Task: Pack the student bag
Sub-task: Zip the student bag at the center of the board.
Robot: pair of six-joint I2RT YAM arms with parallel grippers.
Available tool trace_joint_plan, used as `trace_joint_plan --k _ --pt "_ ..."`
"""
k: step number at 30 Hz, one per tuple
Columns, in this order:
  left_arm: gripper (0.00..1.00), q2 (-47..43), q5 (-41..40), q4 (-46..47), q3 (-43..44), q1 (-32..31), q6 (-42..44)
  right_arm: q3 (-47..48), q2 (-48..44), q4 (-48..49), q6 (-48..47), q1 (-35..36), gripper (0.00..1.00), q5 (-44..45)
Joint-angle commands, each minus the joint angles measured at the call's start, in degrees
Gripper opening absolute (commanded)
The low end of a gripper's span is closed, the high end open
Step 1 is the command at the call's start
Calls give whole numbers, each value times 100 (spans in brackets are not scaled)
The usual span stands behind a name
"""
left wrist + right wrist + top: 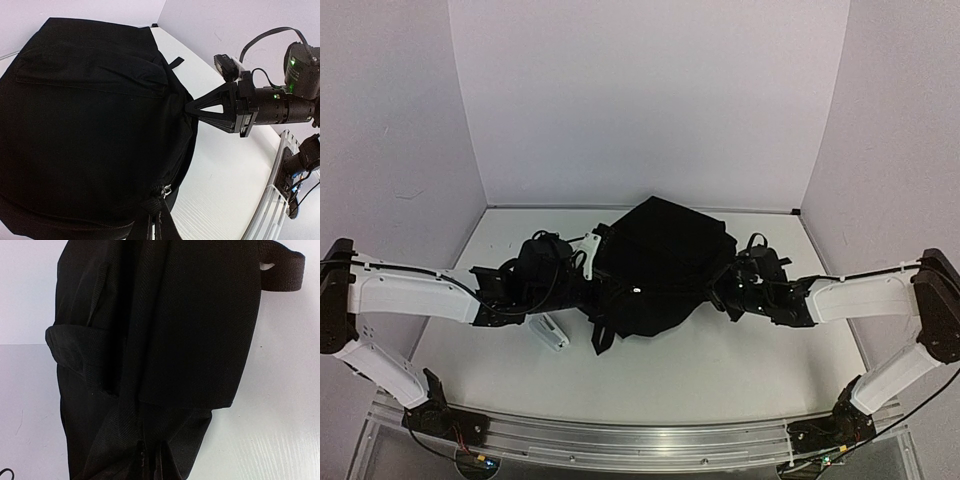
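Note:
The student bag point(660, 262) is a large black fabric backpack lying in the middle of the table, bulging upward. My left gripper point(588, 285) is at its left edge. In the left wrist view point(156, 222) its dark fingers are shut on the bag point(85, 110) just below a small metal zip pull point(167, 190). My right gripper point(722, 290) is at the bag's right edge, shut on a pinch of fabric; it also shows in the left wrist view point(192, 107). In the right wrist view the bag point(165, 330) takes up the middle of the frame and the gripper point(150, 465) is sunk in bunched cloth.
A small white oblong object point(548, 332) lies on the table in front of the left gripper. A black strap loop point(282, 270) sticks out at the bag's far side. White walls enclose the table; the metal rail point(640, 440) runs along the near edge.

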Motion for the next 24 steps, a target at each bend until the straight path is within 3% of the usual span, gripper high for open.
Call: trace_joint_plan --k 1,10,15,20,22,24 --pt "0 -416 23 39 147 273 -12 -175 -9 -501 -254 -513 0 781" --pt "0 -685 175 -108 -28 323 -152 -171 -161 -491 -578 -796 0 614" --pt "0 -402 810 -177 237 331 -399 175 -358 -51 -2498 -746 2 -501" --pt "0 -99 1017 -570 571 579 -965 509 -984 -469 -4228 -251 52 -783" --pt "0 -77 1108 -572 607 632 -1151 684 -1122 -773 -4721 63 64 -726" --pt "0 -91 1157 -542 613 647 -1351 916 -1127 -1034 -5192 413 69 -505"
